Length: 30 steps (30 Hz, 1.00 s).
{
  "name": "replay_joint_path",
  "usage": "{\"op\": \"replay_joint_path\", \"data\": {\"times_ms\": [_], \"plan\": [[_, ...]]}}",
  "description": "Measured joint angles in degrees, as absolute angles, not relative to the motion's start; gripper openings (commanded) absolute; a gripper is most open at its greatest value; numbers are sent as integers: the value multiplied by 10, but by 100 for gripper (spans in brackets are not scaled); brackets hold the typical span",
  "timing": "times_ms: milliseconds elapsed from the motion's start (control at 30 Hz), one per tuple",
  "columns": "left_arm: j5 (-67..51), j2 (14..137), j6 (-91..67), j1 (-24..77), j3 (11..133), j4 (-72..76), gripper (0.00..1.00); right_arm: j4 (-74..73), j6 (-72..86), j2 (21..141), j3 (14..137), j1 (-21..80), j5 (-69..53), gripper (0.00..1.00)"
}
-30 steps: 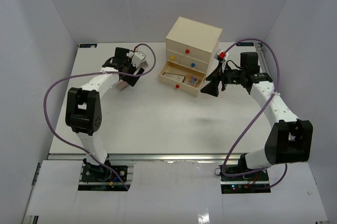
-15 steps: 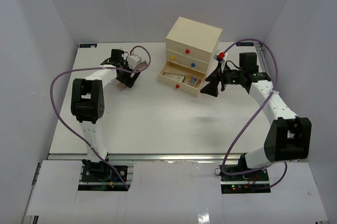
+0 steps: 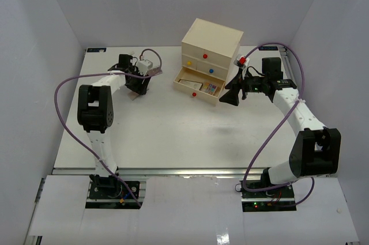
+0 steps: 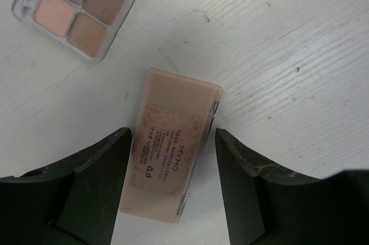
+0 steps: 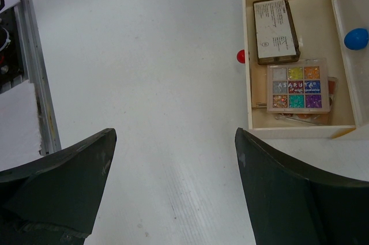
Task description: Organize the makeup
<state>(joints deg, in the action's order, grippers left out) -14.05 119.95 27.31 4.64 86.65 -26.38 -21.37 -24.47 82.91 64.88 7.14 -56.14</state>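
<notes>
In the left wrist view a peach rectangular compact (image 4: pixel 172 151) lies face down on the table between my left gripper's (image 4: pixel 173 167) open fingers, not gripped. A clear-cased palette of tan and pink pans (image 4: pixel 81 8) lies just beyond it. In the top view the left gripper (image 3: pixel 138 85) is low at the back left. My right gripper (image 5: pixel 173 181) is open and empty above bare table, beside the chest's open bottom drawer (image 5: pixel 248 78). That drawer holds a glitter palette (image 5: pixel 297 86) and a dark-edged compact (image 5: pixel 275 30).
The cream four-drawer chest (image 3: pixel 211 40) stands at the back centre, its bottom drawer (image 3: pixel 199 86) pulled out toward the front left. White walls close in the table on three sides. Purple cables loop off both arms.
The left arm has lowered its gripper over the compact. The right arm has barely moved.
</notes>
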Motion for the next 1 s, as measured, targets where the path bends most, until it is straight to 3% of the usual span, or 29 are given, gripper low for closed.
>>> {"op": "replay_joint_path", "data": {"times_ms": [200,367,433,700,867,1000], "plan": [[-163,1202,256,35,867,-261,56,-214,-245,829,649,71,-561,90],[-169,1202,229,31,867,-257,17,-214,-245,829,649,71,-561,90],[-171,1202,209,30,868,-256,6,-214,-245,829,649,71,-561,90],[-253,1178,56,22,840,-233,7,-214,-245,829,649,71,-561,90],[-343,1092,-135,23,744,-154,7,-214,-246,829,649,71,-561,90],[-413,1030,-340,31,645,-2,7,-215,-246,829,649,71,-561,90]]}}
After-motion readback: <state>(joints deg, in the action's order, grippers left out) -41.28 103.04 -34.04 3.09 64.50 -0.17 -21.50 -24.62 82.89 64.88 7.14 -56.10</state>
